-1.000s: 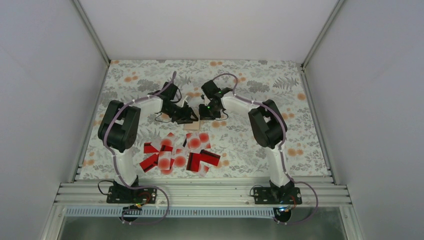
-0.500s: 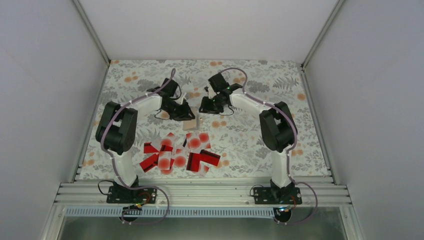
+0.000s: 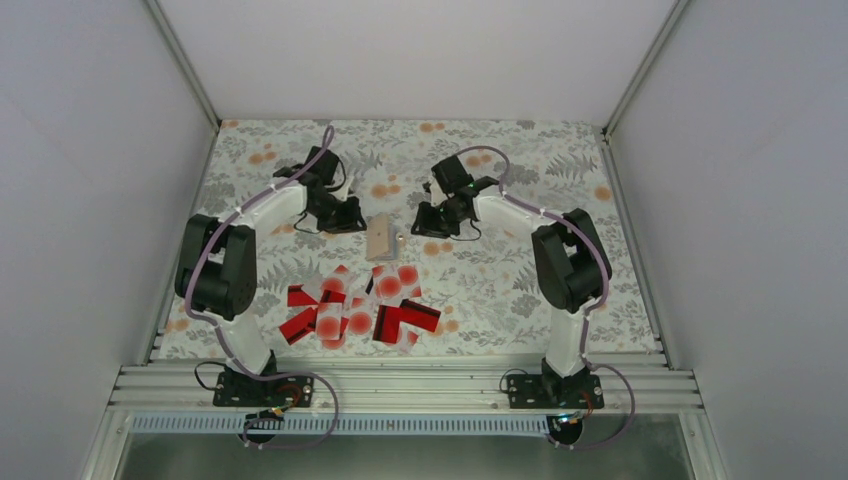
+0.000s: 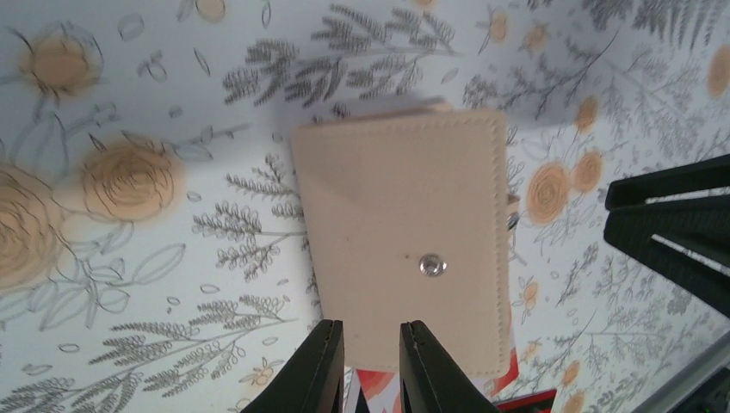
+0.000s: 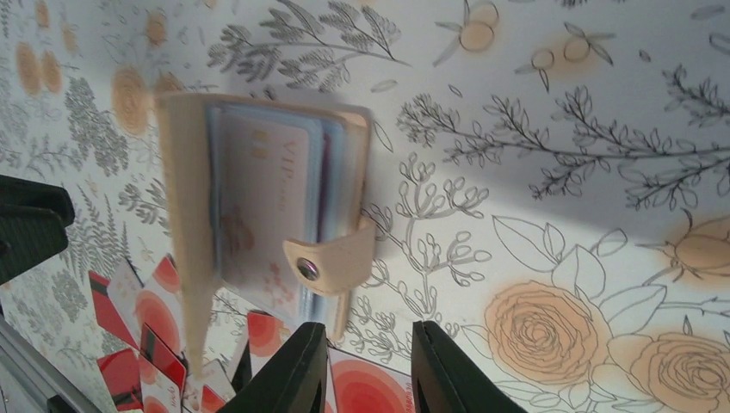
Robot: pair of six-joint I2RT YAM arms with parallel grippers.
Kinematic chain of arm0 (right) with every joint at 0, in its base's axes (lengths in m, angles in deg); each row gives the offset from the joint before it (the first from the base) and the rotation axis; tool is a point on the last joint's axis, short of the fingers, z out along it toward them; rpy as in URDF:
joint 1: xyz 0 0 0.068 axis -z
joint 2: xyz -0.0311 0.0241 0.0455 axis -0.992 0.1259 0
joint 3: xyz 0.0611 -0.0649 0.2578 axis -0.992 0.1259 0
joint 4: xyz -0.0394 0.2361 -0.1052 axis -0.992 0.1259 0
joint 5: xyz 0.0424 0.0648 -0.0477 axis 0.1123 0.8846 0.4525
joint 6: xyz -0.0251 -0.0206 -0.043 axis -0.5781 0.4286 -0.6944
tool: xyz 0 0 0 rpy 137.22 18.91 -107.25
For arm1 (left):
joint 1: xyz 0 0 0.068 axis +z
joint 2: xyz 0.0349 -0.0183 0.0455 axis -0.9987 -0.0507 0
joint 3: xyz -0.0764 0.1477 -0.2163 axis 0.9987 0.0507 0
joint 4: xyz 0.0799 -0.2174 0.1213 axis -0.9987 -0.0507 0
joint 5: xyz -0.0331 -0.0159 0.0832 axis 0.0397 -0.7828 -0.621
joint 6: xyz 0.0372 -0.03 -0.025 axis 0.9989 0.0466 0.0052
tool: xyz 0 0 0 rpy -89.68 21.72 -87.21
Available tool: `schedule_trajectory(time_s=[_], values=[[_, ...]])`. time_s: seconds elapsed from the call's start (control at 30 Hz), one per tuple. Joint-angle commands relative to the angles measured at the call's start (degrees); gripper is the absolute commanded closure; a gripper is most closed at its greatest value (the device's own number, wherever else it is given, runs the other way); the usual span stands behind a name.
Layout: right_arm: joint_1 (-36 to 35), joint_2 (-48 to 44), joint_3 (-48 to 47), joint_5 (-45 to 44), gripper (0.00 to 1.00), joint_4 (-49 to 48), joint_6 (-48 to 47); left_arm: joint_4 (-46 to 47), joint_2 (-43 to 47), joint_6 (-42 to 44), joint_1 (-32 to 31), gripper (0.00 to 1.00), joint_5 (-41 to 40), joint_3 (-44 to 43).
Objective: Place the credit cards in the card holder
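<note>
Holder [image 3: 381, 237] lies on the table [image 3: 500, 290] between left jaws and right jaws, touching neither; both pairs slightly parted, empty.

Your top view looks down from above and behind both arm bases [image 3: 250, 385], far enough to take in the whole table [image 3: 500, 280]. Each wrist view looks closely down past its own fingers [image 4: 317, 374] at the card holder [image 4: 405, 249] just beyond them, from opposite sides. All three views share that holder.

Your left gripper [image 3: 352, 218] and right gripper [image 3: 424, 222] have drawn back, leaving the card holder [image 3: 380, 237] released between them.
</note>
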State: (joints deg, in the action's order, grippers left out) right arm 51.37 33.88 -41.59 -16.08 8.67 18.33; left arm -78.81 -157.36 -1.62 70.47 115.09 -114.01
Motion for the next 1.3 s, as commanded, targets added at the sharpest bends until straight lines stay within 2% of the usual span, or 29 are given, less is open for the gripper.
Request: schedule_trajectory(time_s=[0.0,0.23,0.5,0.87,1.03,1.17,1.27], values=[[0.6,-2.7,2.1,2.2,0.74,-2.7,0.4,1.9,-0.4,1.7,-0.1,0.81,2.8,2.5],[1.0,-2.0,3.1,5.6,0.72,-4.4,0.4,3.1,-7.4,1.3,-2.1,0.83,4.4,-1.2],[1.5,-0.8,2.8,6.1,0.72,-4.6,0.9,2.7,-11.6,2.5,-3.6,0.83,3.9,-3.1],[1.8,3.4,1.9,8.6,0.72,-6.6,1.6,-1.6,-13.5,3.6,-6.0,0.84,-3.0,-6.9],[1.4,3.4,1.6,11.2,0.66,-6.8,1.2,-2.2,-13.3,4.8,-6.0,0.84,-3.0,-6.6],[-0.5,3.9,-1.0,5.6,0.58,-2.8,0.5,-1.5,-13.3,5.0,-5.9,0.84,-2.5,-5.3],[-1.3,5.7,-2.6,3.5,0.58,-1.5,0.3,-1.2,-13.3,5.0,-5.9,0.84,-2.4,-4.7]])
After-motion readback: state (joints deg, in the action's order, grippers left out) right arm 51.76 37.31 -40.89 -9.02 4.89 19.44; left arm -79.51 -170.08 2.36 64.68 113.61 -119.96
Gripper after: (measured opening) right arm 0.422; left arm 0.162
